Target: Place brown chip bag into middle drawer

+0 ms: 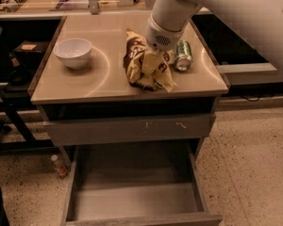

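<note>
The brown chip bag [146, 67], dark brown and pale yellow and crumpled, is at the middle of the cabinet top near its front edge. My gripper [155, 55] comes down from the upper right and is shut on the bag's upper part, which bunches up under the white wrist. The middle drawer [132, 199], grey and shallow with a flat floor, is pulled open below the cabinet top, in front of and lower than the bag.
A white bowl [73, 52] stands on the left of the cabinet top [85, 86]. A green can [182, 55] lies just right of the bag. The closed drawer front [127, 127] with pale scratch marks sits above the open drawer. A small bottle [59, 165] is on the floor at the left.
</note>
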`<control>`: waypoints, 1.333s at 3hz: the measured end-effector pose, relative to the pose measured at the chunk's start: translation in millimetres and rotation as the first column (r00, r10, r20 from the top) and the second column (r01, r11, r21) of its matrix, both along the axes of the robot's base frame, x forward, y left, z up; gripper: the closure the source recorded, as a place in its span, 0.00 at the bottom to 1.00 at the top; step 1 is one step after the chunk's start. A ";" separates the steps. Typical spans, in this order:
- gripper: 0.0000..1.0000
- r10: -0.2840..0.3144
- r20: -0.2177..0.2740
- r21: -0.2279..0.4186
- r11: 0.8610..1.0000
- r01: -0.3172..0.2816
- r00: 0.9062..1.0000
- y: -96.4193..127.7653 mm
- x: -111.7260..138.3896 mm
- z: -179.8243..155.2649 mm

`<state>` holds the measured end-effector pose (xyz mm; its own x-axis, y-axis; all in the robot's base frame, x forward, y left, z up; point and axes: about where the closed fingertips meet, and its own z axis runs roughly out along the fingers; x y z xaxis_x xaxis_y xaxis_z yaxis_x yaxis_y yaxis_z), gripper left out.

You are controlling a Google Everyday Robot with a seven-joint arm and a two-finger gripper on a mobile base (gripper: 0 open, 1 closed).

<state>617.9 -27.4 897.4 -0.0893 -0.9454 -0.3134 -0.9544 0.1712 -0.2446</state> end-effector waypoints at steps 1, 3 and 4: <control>1.00 -0.008 -0.001 0.016 1.000 0.008 1.000 -5.4 -23.8 10.2; 1.00 -0.044 0.095 0.073 0.997 0.037 0.995 -27.5 -99.3 39.8; 1.00 -0.044 0.095 0.073 0.997 0.037 0.995 -27.5 -99.3 40.0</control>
